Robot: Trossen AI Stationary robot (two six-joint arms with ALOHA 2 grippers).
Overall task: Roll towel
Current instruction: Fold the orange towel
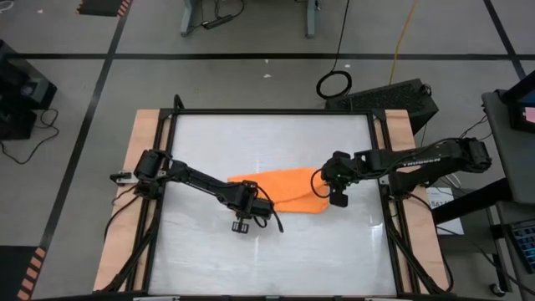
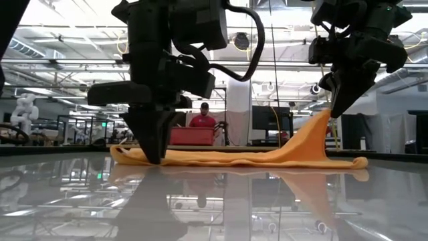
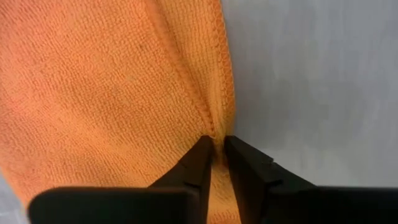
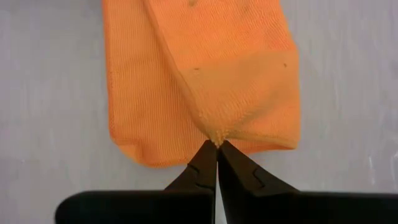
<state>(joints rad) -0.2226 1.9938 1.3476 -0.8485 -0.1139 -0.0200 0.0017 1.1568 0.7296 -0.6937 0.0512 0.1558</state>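
The bright-orange towel (image 1: 280, 186) lies flat along the middle of the white table (image 1: 209, 251). Its right end is drawn up into a peak (image 2: 319, 130). My left gripper (image 1: 245, 203) points down at the towel's near edge toward its left end, at table level, and is shut on the cloth. It also shows in the low view (image 2: 155, 159). My right gripper (image 1: 328, 187) is above the towel's right end, shut on the peak's tip. It shows in the low view (image 2: 332, 110) too. My left gripper pinches the towel's hemmed edge (image 3: 219, 127) between its two fingertips, from above, pointing down. The cloth puckers into a small fold at the fingers. The towel stays flat on the table there. My right gripper pinches a small tuck of the towel near its right end (image 4: 216, 135) between its fingertips, from above. That part is lifted clear and drawn taut into a tent (image 2: 314, 137). The rest of the towel (image 2: 221, 157) lies on the table.
A black frame (image 1: 276, 111) and wooden side boards (image 1: 142, 142) edge the table. Bare table surface lies near and far of the towel. Beyond the table, in the low view, a person in a red shirt (image 2: 203, 118) stands behind a red bin (image 2: 190, 136).
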